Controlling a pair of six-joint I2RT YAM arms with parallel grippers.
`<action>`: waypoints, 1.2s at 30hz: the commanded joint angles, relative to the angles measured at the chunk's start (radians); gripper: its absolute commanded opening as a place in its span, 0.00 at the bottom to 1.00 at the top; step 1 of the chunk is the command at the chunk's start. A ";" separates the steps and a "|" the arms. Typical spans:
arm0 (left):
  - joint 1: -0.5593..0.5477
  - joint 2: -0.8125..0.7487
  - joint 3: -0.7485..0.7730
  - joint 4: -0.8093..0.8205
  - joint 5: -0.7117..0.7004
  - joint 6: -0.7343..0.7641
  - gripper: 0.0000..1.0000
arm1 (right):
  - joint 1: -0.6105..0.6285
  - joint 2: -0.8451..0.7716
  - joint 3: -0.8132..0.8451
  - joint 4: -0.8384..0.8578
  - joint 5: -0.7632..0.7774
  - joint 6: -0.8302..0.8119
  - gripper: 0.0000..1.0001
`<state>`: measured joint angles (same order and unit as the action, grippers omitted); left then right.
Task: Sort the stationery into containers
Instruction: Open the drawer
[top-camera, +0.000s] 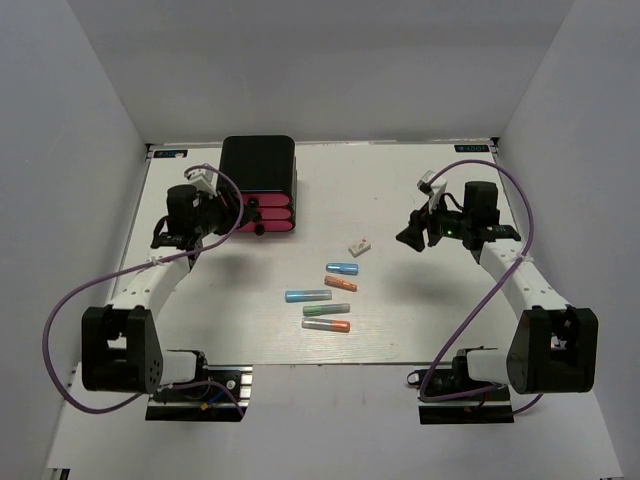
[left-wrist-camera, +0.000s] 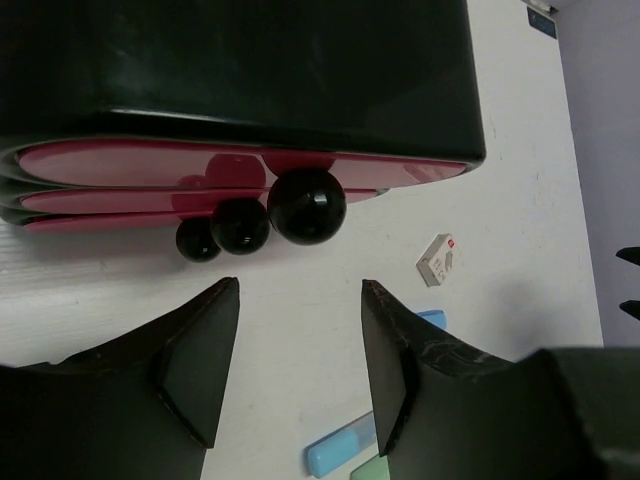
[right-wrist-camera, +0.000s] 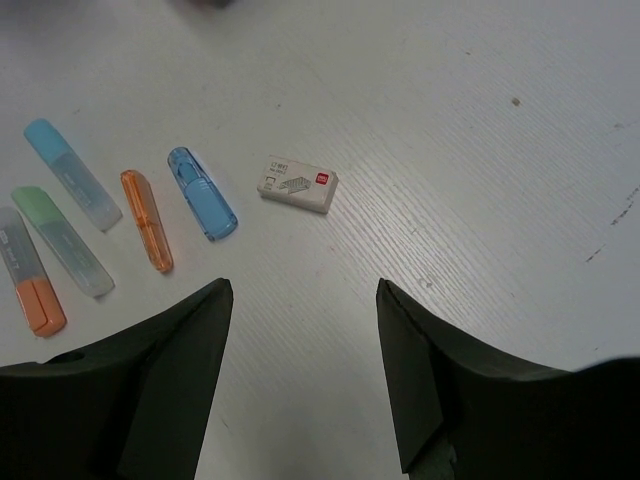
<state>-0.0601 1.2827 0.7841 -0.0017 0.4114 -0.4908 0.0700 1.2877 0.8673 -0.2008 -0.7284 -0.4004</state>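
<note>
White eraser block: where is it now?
The eraser block lies mid-table in the top view, right of the drawer box, just beyond the blue stick.

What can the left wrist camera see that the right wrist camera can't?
Only the left wrist view shows the black box with its three pink drawers and round black knobs, just ahead of the open left gripper. Only the right wrist view shows the orange stick, the grey stick with the orange tip and the open right gripper. Both show the small white block, the light blue stick, and at least part of the blue stick and green stick.
</note>
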 joint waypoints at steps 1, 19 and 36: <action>-0.017 0.024 0.058 0.026 0.007 0.026 0.62 | 0.008 -0.013 -0.014 0.058 0.003 0.011 0.66; -0.063 0.164 0.153 0.017 -0.168 0.075 0.51 | 0.040 0.015 0.015 0.067 0.021 -0.011 0.66; -0.081 -0.121 -0.106 -0.015 -0.121 0.066 0.19 | 0.128 0.214 0.073 -0.278 -0.174 -1.084 0.78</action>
<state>-0.1394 1.2114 0.7101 0.0143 0.2924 -0.4351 0.1860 1.4307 0.8822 -0.2722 -0.8146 -0.9630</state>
